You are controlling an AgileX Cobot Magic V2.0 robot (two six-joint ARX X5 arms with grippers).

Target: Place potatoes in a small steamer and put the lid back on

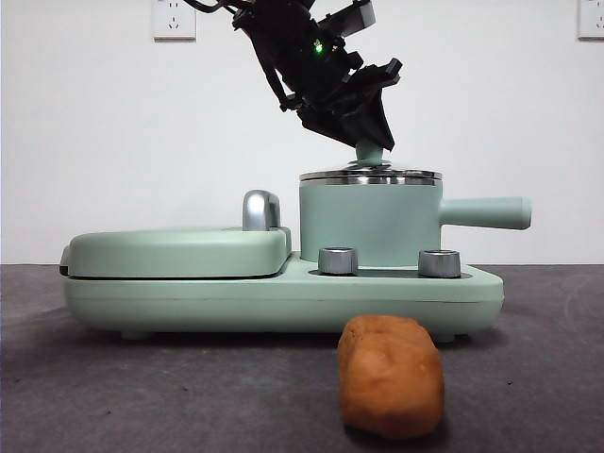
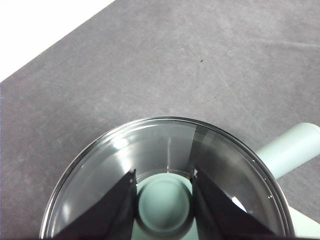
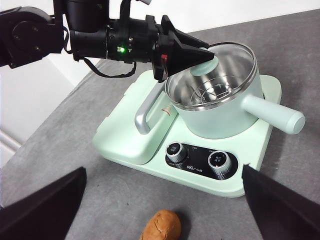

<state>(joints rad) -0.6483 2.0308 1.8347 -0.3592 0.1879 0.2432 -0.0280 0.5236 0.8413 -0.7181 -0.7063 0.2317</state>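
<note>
The small steamer stands on the right half of a mint-green base, its side handle pointing right; it also shows in the right wrist view. The lid sits on the steamer's rim. My left gripper comes down from above with its jaws closed on the lid's mint-green knob; the steel-rimmed lid fills the lower half of the left wrist view. The potato lies on the dark table in front of the base. My right gripper is open and empty, high above the potato.
The flat grill plate with its chrome handle takes up the left half of the base. Two steel dials sit on the base's front. A white wall stands behind.
</note>
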